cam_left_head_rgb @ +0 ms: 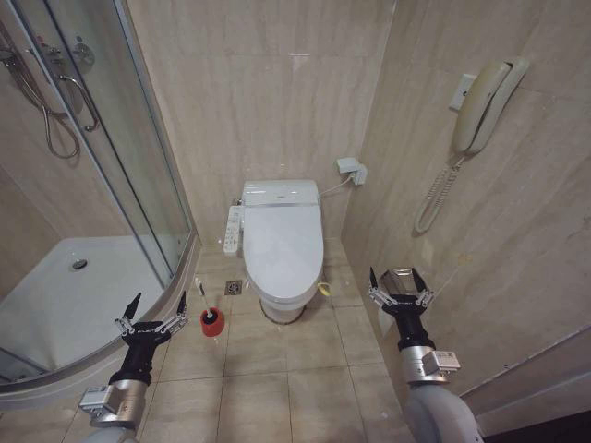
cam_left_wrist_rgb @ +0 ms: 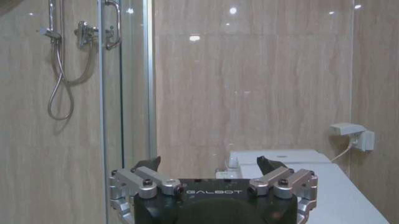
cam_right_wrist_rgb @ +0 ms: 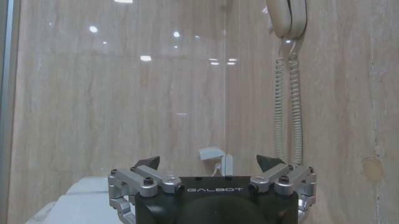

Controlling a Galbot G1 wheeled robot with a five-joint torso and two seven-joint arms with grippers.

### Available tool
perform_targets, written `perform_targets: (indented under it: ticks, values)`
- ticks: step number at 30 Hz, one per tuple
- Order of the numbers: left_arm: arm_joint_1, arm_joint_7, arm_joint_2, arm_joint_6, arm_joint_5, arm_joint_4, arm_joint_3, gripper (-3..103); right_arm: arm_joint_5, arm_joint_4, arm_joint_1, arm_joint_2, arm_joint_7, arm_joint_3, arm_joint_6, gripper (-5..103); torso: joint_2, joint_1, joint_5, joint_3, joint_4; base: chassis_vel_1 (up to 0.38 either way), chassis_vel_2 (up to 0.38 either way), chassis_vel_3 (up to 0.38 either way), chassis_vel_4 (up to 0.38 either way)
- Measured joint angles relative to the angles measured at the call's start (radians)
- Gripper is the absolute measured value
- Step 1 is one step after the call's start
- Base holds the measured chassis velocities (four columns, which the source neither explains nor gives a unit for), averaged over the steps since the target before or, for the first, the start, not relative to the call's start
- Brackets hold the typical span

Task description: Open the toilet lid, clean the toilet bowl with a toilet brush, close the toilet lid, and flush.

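Head view: toilet lid [cam_left_head_rgb: 283,242] down, toilet brush [cam_left_head_rgb: 203,303] in red cup | left gripper [cam_left_head_rgb: 155,307] spread | right gripper [cam_left_head_rgb: 400,282] spread

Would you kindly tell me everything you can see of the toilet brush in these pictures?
The toilet brush has a slim white stick handle that rises, leaning slightly, from a small round red cup which hides its head. It stands on the beige tiled floor left of the toilet bowl, beside the curved shower tray. Nothing grips it; the open left end effector hovers close by.
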Motion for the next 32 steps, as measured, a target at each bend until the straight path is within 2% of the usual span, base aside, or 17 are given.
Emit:
perform_targets:
  ticks: [32]
  values:
    - [0.000, 0.000, 0.000, 0.000, 0.000, 0.000, 0.000, 100, 0.000, 0.000, 0.000, 0.000, 0.000, 0.000, 0.000, 100, 0.000, 0.000, 0.0000, 0.000, -0.0001, 0.000, 0.000, 0.000, 0.000]
